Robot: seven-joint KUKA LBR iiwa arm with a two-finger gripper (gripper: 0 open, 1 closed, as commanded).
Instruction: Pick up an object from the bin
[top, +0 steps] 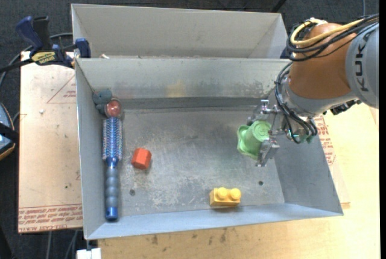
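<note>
jaws: can't tell if spread or closed, the wrist hides them. gripper (264,152) is low at the 3 o'clock side of the bin (181,79). pale green plastic lump (250,138) sits at the gripper's 9 o'clock, touching or just beside it, can't say which. yellow studded brick (225,196) at the bin's 6 o'clock. red block (141,158) and blue brush (111,161) at 9 o'clock, well apart from the gripper.

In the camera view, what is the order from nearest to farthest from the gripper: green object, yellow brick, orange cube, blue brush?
From the gripper:
1. green object, beside it, right side.
2. yellow brick, front wall.
3. orange cube, left of centre.
4. blue brush, left wall.
</note>
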